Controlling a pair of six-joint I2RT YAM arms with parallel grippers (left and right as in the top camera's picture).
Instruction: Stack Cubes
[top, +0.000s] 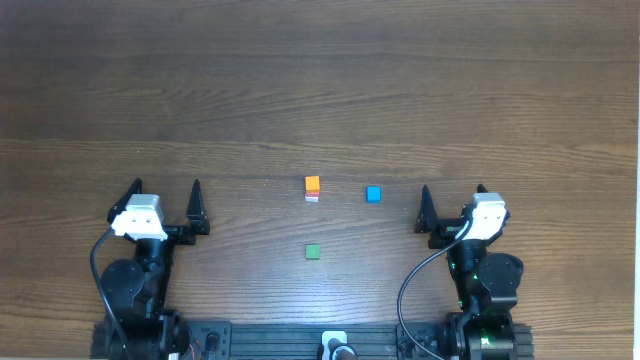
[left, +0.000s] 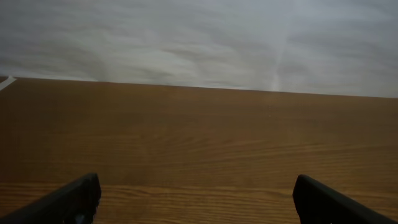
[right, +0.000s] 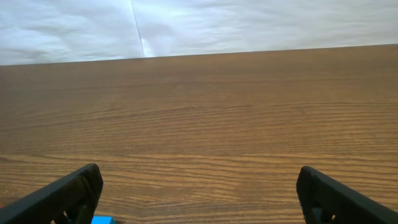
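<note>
The wooden table is taking up nearly the whole top view, with a broad bare stretch running from the cubes to the far edge and out to both sides. In the wrist views that far edge is meeting a pale backdrop.

The left arm and right arm are standing folded close to their bases on the black rail along the near edge, well apart from each other.

The left gripper is hovering well above bare wood with its fingers spread wide and nothing between them. The right gripper is doing the same on its side, also gaping and empty.

The three cubes are sitting in the gap between the grippers, none touching another. The orange cube is lying near the middle, with a pale sliver showing at its near side; what that is cannot be told. The blue cube is sitting just to its right, nearer the right gripper and peeking in beside that gripper's finger in the right wrist view. The green cube is resting closer to the rail, in line with the orange one.
</note>
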